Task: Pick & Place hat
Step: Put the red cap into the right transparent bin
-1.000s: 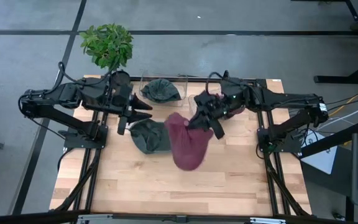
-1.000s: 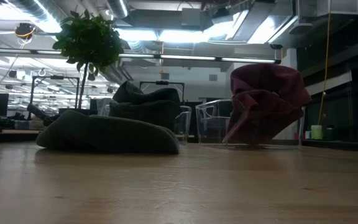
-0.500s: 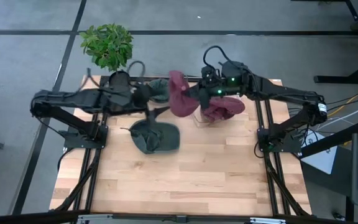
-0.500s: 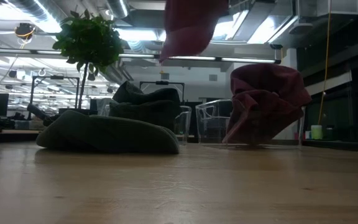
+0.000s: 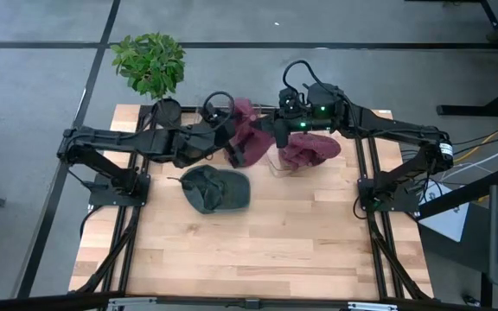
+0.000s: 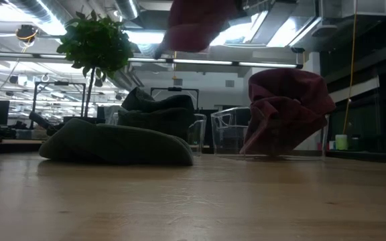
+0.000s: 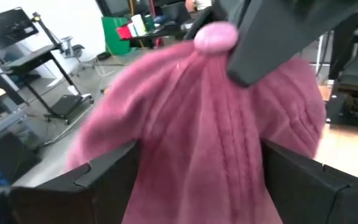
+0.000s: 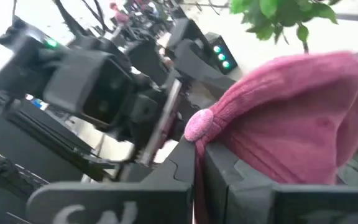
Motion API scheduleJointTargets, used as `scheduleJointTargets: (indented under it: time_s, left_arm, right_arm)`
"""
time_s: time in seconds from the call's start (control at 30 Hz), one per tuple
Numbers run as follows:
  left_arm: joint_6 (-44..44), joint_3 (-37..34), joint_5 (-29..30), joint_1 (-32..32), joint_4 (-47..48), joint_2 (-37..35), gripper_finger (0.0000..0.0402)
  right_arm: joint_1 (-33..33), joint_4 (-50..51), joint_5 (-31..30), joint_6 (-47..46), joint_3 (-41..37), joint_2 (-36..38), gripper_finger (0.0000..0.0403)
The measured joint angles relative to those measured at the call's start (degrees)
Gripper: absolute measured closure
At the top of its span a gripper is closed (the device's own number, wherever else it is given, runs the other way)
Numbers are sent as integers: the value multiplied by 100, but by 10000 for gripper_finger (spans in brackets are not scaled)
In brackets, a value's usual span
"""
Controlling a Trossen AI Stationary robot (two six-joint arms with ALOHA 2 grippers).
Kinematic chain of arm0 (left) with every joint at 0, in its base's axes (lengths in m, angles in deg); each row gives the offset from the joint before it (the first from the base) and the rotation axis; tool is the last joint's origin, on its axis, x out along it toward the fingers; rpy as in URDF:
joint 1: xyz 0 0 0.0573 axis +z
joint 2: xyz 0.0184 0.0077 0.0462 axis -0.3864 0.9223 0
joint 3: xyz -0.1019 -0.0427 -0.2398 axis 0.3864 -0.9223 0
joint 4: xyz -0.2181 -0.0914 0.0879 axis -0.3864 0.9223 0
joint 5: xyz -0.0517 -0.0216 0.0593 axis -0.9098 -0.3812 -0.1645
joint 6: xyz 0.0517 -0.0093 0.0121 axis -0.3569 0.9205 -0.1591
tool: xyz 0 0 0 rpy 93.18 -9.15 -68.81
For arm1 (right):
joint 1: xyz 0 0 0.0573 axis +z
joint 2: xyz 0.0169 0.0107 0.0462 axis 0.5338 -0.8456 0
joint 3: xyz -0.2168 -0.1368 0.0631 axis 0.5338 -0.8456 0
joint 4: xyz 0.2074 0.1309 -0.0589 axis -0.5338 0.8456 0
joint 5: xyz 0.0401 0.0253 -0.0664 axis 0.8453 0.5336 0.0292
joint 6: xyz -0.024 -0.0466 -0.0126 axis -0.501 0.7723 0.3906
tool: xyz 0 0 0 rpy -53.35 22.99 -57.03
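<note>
The maroon fabric hat (image 5: 242,138) is pinched by the closed right gripper (image 5: 266,130), hanging crown-up between the left gripper's (image 5: 232,147) wide fingers.

Even overhead light in high view, low view dim w/ ceiling-lamp (image 6: 179,37) glare, wrist views motion-blurred

Near half of table (image 5: 258,250): bare wood, open passage from either side; green hat (image 5: 214,188) lies flat left of centre, a low obstacle. Far edge crowded: clear bin (image 6: 236,130) holding a heaped maroon hat (image 5: 311,150) on the right; second clear bin (image 6: 196,132) with a dark green hat (image 6: 156,107) left of it. Above the bins, both arms meet: left gripper (image 5: 232,155) spread around the hanging maroon cap (image 5: 245,130), right gripper (image 5: 271,125) pinching its top; airspace there blocked. Potted plant (image 5: 150,62) stands off the far left corner.
</note>
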Motion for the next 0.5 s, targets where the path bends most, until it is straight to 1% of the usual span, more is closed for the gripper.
scheduleJointTargets:
  time_s: [0.17,0.27,0.37,0.5]
  left_arm:
    - [91,0,29,-2,-28,41,96]
    - [200,0,29,-20,-31,41,118]
    - [230,0,29,-20,-32,41,162]
    - [227,0,31,-19,-38,39,242]
  right_arm:
    - [2,-149,33,-8,0,2,389]
    - [2,-143,33,-10,0,2,389]
    - [2,-171,33,-33,0,2,389]
    - [2,-252,33,-58,0,2,389]
